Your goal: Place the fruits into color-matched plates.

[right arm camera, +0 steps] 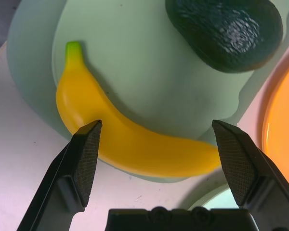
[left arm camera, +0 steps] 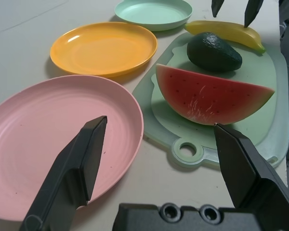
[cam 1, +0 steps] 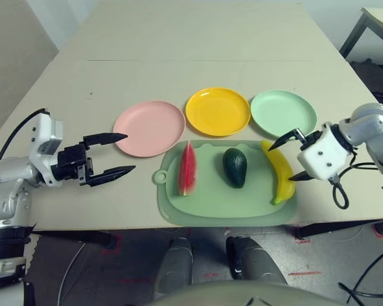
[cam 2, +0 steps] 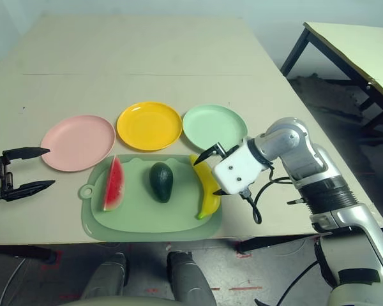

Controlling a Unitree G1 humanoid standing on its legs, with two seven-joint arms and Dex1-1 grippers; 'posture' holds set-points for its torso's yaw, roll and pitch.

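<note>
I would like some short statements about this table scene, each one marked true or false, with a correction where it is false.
1. All three fruits lie on the green mat. True.
2. The avocado lies between the watermelon wedge and the banana. True.
3. The yellow plate already holds the banana. False: the plate holds nothing; the banana is on the mat.
4. The right gripper is shut on the banana. False: its jaws stand open above the banana.
5. The left gripper is open beside the pink plate. True.
</note>
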